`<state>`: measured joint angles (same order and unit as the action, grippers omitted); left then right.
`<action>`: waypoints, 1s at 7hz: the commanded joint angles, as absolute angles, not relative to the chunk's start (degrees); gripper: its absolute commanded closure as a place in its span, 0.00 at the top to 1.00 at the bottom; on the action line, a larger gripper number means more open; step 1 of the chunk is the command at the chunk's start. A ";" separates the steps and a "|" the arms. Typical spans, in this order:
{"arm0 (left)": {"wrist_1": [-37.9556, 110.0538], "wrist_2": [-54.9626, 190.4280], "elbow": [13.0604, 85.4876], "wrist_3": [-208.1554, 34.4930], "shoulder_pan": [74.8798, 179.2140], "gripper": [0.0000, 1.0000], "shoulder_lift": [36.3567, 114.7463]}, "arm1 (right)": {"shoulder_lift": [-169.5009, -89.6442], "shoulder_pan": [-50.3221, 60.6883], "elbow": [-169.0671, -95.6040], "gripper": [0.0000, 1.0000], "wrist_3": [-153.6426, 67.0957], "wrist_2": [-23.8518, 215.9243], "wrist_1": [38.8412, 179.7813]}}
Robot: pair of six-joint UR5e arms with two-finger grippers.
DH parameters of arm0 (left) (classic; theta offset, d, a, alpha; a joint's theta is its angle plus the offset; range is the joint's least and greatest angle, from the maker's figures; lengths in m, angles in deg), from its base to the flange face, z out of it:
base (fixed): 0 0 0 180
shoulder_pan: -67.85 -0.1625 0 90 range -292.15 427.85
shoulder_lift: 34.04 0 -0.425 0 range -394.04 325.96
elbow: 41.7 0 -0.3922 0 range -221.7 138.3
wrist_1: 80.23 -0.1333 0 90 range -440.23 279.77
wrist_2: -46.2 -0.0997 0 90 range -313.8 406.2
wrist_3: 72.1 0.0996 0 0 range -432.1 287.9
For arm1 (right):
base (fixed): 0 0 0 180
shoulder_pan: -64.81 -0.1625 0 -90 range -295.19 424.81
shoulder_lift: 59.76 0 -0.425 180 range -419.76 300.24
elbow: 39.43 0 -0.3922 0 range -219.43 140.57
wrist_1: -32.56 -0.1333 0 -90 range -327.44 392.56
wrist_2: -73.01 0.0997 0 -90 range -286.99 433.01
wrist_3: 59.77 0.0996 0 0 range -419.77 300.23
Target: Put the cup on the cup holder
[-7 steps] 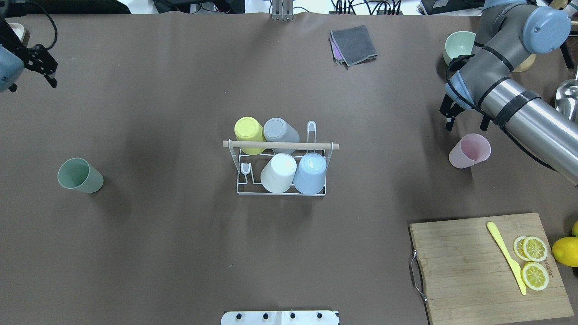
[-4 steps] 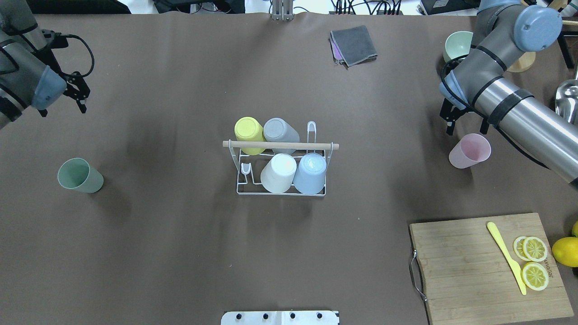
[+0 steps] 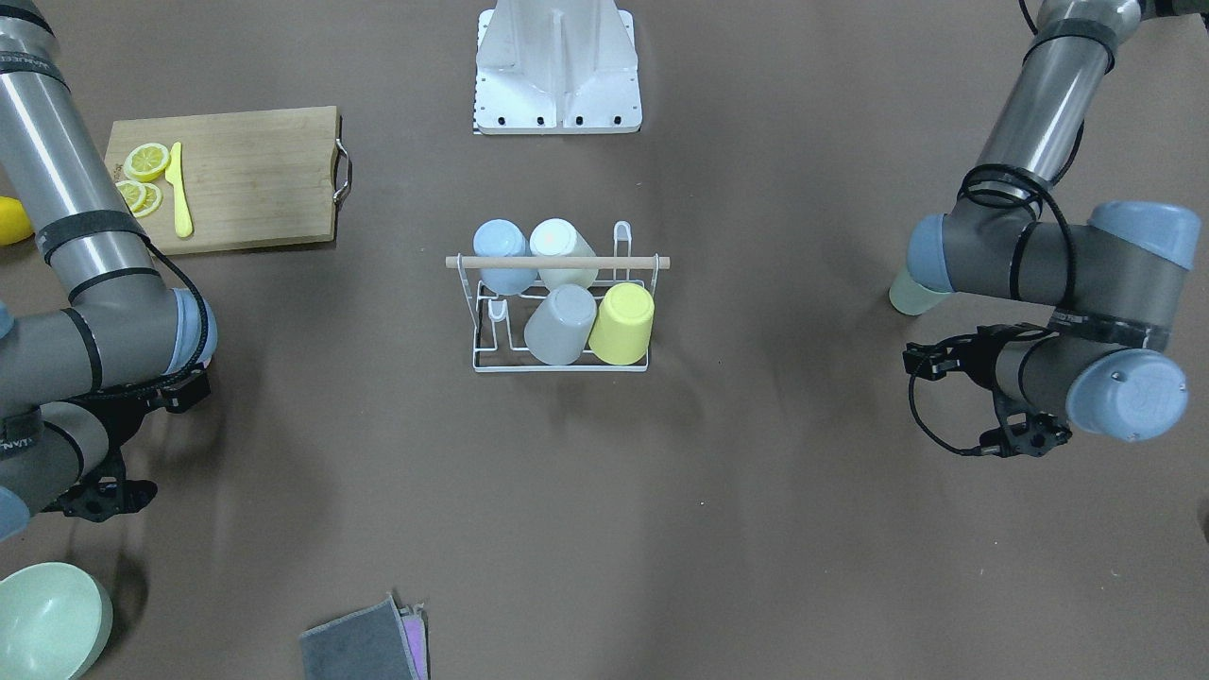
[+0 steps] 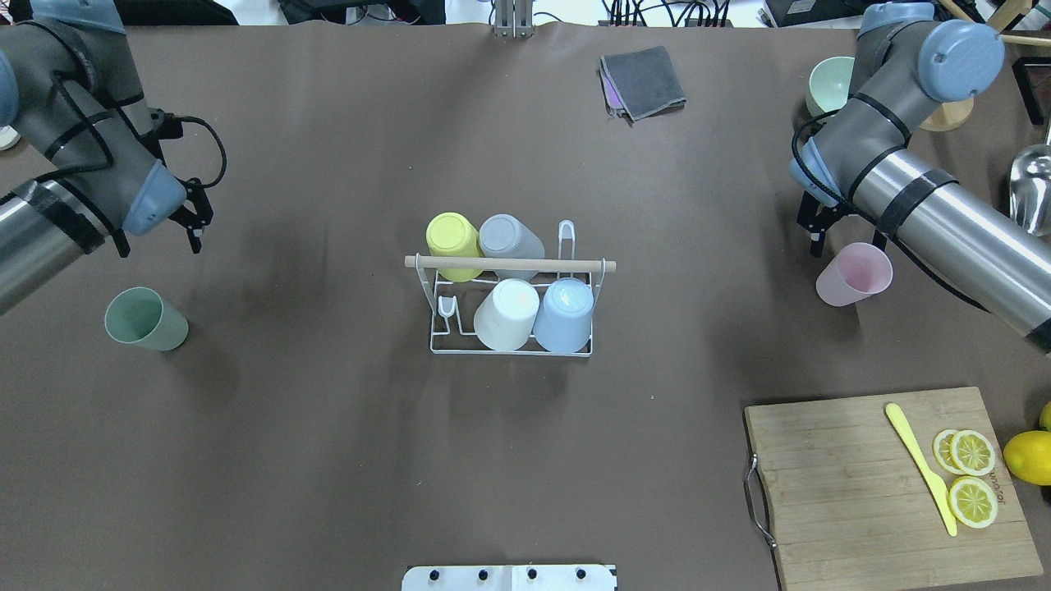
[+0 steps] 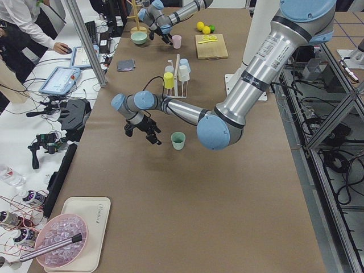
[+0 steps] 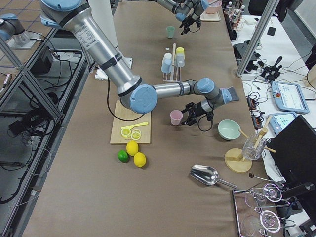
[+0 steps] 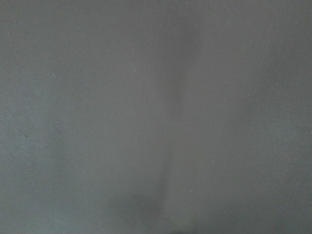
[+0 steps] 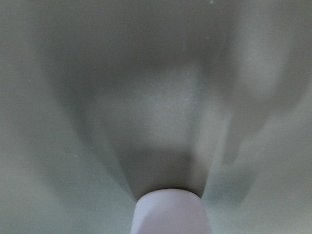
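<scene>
The white wire cup holder (image 4: pixel 434 327) with its wooden rod handle (image 4: pixel 509 263) stands mid-table and carries yellow, grey, white and blue cups upside down. A green cup (image 4: pixel 146 320) stands upright on the table at the left, but at the right in the front view (image 3: pixel 911 295). A pink cup (image 4: pixel 854 275) stands upright at the right, and its base shows at the bottom of the right wrist view (image 8: pixel 170 212). My left gripper (image 4: pixel 160 240) is open and empty, beyond the green cup. My right gripper (image 4: pixel 846 242) is open and empty, just beyond the pink cup. The left wrist view shows only table.
A wooden cutting board (image 4: pixel 862 492) with lemon slices and a yellow knife lies at the near right, with a whole lemon (image 4: pixel 1029 456) beside it. A folded grey cloth (image 4: pixel 643 82) and a pale green bowl (image 4: pixel 828 82) are at the far side.
My left arm has swung in from the far left edge toward the centre and nearer the green cup. My right gripper has shifted slightly toward the pink cup. The cups have not moved.
</scene>
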<state>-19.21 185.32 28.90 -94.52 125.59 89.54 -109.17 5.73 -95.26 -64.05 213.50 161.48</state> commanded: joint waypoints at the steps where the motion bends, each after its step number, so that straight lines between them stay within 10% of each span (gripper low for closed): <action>1: -20.11 185.33 28.97 -92.86 123.32 0.98 89.09 | -109.42 6.71 -94.98 0.93 -64.17 213.64 162.38; 5: -27.06 184.72 31.86 -86.60 121.38 0.98 86.46 | -109.60 7.69 -94.62 0.84 -67.40 213.64 166.06; 7: -27.06 184.63 33.18 -86.69 119.71 0.98 84.53 | -109.51 7.69 -94.80 0.51 -67.42 213.64 166.51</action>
<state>-26.99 184.69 32.29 -86.70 120.69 85.69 -109.57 7.65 -94.69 -67.14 213.66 165.99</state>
